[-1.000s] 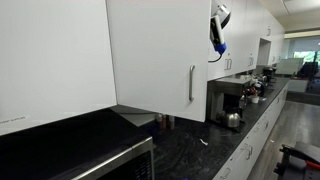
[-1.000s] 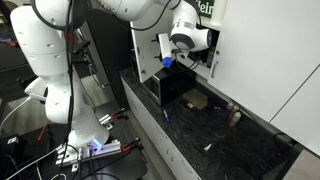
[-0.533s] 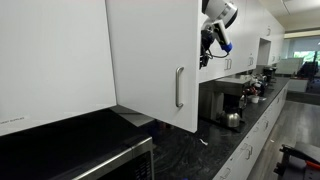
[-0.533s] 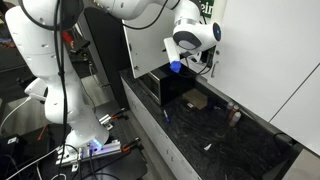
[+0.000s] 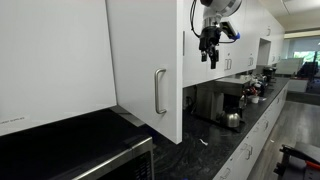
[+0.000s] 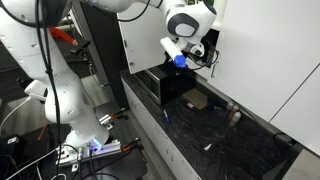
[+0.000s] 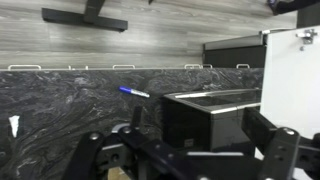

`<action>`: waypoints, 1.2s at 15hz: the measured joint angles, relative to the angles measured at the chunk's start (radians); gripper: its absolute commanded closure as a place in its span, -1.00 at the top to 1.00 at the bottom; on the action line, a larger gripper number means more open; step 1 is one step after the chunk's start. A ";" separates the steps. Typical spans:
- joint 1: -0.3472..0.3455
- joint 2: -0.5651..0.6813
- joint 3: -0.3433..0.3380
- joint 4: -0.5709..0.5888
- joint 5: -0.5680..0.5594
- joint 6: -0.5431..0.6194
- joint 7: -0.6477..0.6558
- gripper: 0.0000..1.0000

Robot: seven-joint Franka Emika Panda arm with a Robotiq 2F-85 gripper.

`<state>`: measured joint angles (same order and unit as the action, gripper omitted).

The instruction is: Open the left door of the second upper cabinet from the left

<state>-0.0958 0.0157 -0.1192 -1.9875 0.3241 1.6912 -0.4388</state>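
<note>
The left door (image 5: 140, 60) of the wide white cabinet stands swung open toward the camera, its steel bar handle (image 5: 160, 92) near the free edge. In an exterior view it shows as a white panel (image 6: 143, 35). My gripper (image 5: 210, 52) hangs fingers-down just beyond the door's free edge, in front of the open cabinet; I cannot tell whether it touches the door. It also shows in an exterior view (image 6: 184, 57). In the wrist view the gripper (image 7: 180, 145) is open and empty, with the white door (image 7: 295, 60) at the right.
A black speckled counter (image 5: 200, 148) runs below. A black box (image 6: 172, 85) stands on it under the gripper, also in the wrist view (image 7: 210, 115). A blue pen (image 7: 134, 92) lies on the counter. A coffee machine (image 5: 232, 105) stands further along. The twin door (image 6: 270, 50) is shut.
The door has swung further open, its handle moving left in the exterior view. My gripper has turned to point downward and shifted away from the door's edge.
</note>
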 measured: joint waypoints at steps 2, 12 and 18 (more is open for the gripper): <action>0.016 -0.042 0.019 -0.029 -0.107 0.018 0.007 1.00; 0.081 -0.277 0.080 -0.238 -0.382 0.251 0.117 1.00; 0.081 -0.342 0.079 -0.286 -0.372 0.326 0.297 1.00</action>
<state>-0.0143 -0.3260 -0.0400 -2.2733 -0.0479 2.0168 -0.1413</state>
